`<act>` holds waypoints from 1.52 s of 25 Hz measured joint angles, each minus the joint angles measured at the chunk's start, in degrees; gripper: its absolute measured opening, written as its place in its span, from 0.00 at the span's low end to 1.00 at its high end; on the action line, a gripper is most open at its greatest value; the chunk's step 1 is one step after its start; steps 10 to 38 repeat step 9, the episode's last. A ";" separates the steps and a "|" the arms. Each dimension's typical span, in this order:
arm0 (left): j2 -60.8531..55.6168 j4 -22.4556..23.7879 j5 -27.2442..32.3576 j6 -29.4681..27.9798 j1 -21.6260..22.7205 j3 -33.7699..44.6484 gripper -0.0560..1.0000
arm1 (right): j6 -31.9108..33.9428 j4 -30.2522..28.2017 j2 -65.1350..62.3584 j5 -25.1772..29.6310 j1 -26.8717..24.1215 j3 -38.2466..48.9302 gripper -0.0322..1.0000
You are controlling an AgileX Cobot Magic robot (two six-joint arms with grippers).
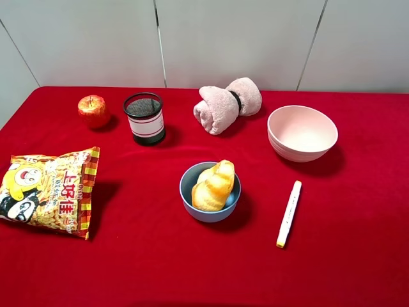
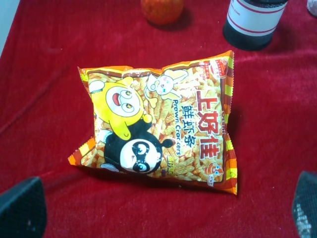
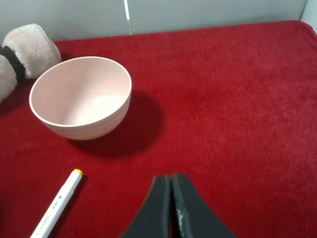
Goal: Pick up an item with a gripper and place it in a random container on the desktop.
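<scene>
The golden-brown ridged bread roll lies inside the small light-blue bowl near the middle of the red desktop. Neither arm shows in the exterior high view. In the left wrist view my left gripper is open and empty, with its dark fingertips wide apart above the cloth near a snack bag. In the right wrist view my right gripper is shut on nothing, with its fingers pressed together over bare cloth near the pale pink bowl.
A prawn-cracker bag lies at the left. A red-yellow apple, a black mesh cup, a pink rolled towel and the pale pink bowl stand along the back. A white marker lies right of the blue bowl.
</scene>
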 joint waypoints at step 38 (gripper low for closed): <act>0.00 0.00 0.00 0.00 0.00 0.00 0.99 | 0.00 0.00 0.00 0.00 0.00 0.00 0.00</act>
